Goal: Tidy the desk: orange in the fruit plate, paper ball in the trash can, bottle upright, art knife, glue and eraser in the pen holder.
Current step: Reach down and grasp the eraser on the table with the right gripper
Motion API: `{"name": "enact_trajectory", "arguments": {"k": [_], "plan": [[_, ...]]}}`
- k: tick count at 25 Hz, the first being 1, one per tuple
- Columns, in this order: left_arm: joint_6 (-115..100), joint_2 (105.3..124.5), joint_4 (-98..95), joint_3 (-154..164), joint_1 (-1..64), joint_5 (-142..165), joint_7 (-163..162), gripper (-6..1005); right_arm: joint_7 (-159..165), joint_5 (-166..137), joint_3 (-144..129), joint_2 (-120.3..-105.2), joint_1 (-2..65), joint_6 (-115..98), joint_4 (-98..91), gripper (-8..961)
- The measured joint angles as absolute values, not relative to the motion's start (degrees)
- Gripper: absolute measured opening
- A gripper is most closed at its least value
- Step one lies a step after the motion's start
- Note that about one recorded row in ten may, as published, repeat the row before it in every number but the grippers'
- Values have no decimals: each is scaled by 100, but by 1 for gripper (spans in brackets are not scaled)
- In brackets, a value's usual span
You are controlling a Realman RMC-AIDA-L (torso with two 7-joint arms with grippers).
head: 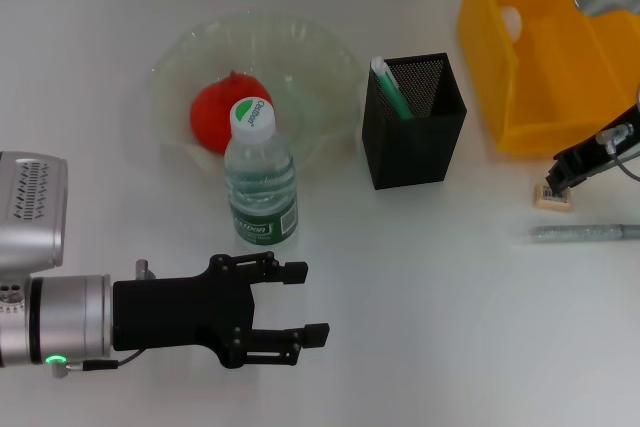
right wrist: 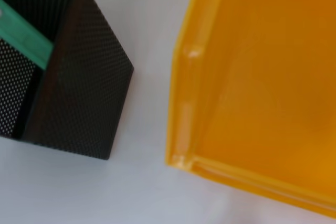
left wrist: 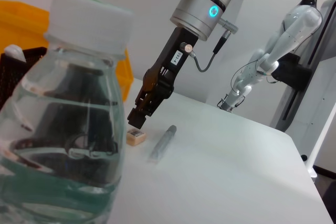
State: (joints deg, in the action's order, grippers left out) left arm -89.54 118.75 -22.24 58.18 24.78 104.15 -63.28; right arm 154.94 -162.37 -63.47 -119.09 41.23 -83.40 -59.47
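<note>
The orange (head: 218, 112) lies in the fruit plate (head: 330, 72). In front of the plate the bottle (head: 260, 182) stands upright, and it fills the near side of the left wrist view (left wrist: 63, 124). My left gripper (head: 305, 302) is open and empty, just in front of the bottle. The green glue (head: 390, 87) stands in the pen holder (head: 415, 132). A pale paper ball (head: 512, 19) rests inside the trash can (head: 540, 97). My right gripper (head: 558, 177) hovers just above the eraser (head: 553, 198), seen also from the left wrist (left wrist: 137, 120). The art knife (head: 585, 233) lies flat beside the eraser.
The right wrist view looks down on the pen holder's corner (right wrist: 79, 93), the glue (right wrist: 23, 38) and the trash can wall (right wrist: 184, 108), with a narrow strip of white table between them. A white humanoid robot (left wrist: 278, 61) stands beyond the table.
</note>
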Motion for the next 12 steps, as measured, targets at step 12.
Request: {"name": "enact_trajectory", "arguments": {"k": [12], "plan": [[-8932,11874,-2224,5818,2493,10415,-6328,798,15451,-16143,-6394,-11909,4144,-8599,-6053,298]]}}
